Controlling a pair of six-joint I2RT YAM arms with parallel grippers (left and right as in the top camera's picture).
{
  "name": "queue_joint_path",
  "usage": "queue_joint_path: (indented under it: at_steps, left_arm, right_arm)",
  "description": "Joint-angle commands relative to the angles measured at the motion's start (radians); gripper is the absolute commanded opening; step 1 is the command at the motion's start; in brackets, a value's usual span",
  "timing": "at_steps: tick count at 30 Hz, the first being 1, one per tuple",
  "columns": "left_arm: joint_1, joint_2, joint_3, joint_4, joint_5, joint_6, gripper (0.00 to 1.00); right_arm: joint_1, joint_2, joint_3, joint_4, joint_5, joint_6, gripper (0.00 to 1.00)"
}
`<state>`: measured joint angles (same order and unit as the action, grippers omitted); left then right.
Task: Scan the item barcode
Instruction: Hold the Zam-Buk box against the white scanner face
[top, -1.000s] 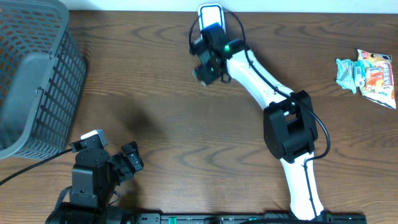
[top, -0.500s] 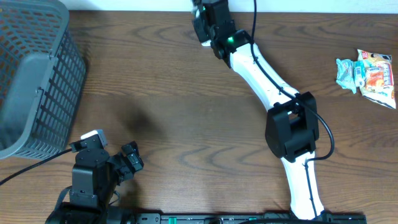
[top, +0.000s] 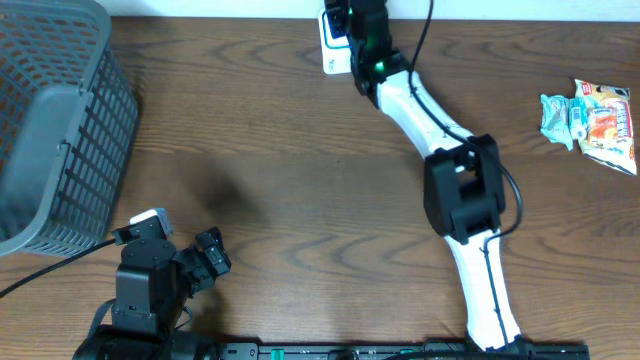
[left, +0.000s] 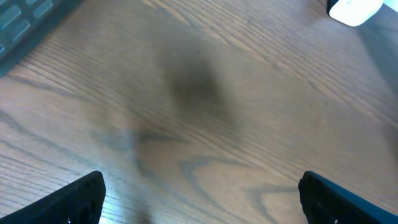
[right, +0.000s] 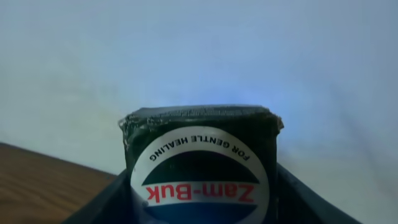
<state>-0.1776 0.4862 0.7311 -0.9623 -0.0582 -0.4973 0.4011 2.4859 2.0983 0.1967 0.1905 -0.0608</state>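
The right end effector (top: 355, 22) is stretched all the way out to the far edge of the worktop (top: 280, 170), right beside the white scanner (top: 335, 48) that's set against that back edge. Not much room is left out there, and only a pale backdrop (right: 311, 62) is seen past the edge from the wrist view. The Zam-Buk box (right: 202, 168) is clamped in it – a dark green carton gripped between the two fingers, its round label turned to the wrist camera and upside down. A barcode can't be made out.

The left end effector (top: 208, 260) is parked near the front left, released, with its jaws spread wide. Loads of bare wood is left open across the middle between the two arms. A grey basket (top: 60, 140) is set at the left side, well apart from the scanner – and some snack packets (top: 592, 118) are lying at the far right, well apart from the arm.
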Motion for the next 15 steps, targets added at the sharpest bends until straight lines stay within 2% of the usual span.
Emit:
queue_joint_path:
  at_steps: [1,6,10,15]
  left_arm:
    - [0.002,-0.005,0.002,-0.002,-0.002,0.002,0.98]
    - [0.002,-0.004,0.002,-0.002,-0.002,0.002,0.98]
    - [0.002,-0.005,0.002,-0.002,-0.002,0.002,0.98]
    - [0.002,-0.005,0.002,-0.002,-0.002,0.002,0.98]
  right_arm:
    - [0.006,0.034,0.014,0.059,0.001,0.012,0.51]
    - [0.013,0.034,0.014,0.085,-0.011,0.016,0.52]
    - [0.013,0.034,0.014,0.009,-0.025,0.028,0.48]
    - [0.013,0.034,0.014,-0.057,-0.025,0.115,0.47]
